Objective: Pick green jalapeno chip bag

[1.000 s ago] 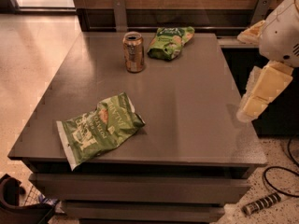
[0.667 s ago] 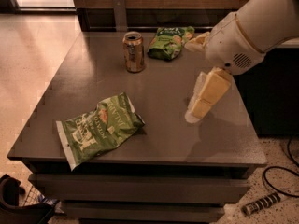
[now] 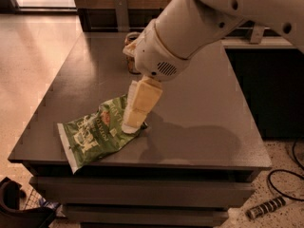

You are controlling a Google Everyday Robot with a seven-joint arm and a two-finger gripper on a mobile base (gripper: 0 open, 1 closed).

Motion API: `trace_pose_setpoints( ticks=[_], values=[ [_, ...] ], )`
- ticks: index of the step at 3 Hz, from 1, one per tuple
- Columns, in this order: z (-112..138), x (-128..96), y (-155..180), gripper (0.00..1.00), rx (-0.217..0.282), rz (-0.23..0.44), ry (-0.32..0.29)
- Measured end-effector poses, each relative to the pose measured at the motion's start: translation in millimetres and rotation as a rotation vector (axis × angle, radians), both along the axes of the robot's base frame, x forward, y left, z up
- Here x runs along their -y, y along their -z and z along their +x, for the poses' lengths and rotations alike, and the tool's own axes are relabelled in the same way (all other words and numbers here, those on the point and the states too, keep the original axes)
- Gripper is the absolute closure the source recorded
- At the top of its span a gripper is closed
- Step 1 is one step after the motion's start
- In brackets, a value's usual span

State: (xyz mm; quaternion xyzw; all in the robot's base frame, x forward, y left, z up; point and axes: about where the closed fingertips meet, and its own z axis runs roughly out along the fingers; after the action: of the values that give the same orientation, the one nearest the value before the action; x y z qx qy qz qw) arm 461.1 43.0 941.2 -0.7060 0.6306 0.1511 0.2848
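Camera view holds one green jalapeno chip bag [image 3: 92, 134], one can [image 3: 132, 36] and one gripper [image 3: 133, 126], grip unreadable, now moved across onto the bag's right edge.

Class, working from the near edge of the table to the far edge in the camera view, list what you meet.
green jalapeno chip bag, with the gripper at its right end → drink can, partly hidden behind the arm.

Bulky white rounded arm [image 3: 209, 18], oval slotted vent [image 3: 166, 69] on wrist housing [image 3: 151, 49]; cream blocky gripper [image 3: 131, 125] at housing's 7 o'clock.
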Motion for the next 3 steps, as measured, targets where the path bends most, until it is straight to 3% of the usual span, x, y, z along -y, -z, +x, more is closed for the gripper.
trace_pose_setpoints(
  ticks=[1, 2, 3],
  values=[
    [1.2, -35.3, 10.9, 0.0, 0.068, -0.12, -0.005],
    [1.3, -37.6, 15.4, 0.0, 0.06, -0.111, -0.011],
    [2.4, -57.8, 55.3, 0.0, -0.009, -0.031, -0.063]
  ],
)
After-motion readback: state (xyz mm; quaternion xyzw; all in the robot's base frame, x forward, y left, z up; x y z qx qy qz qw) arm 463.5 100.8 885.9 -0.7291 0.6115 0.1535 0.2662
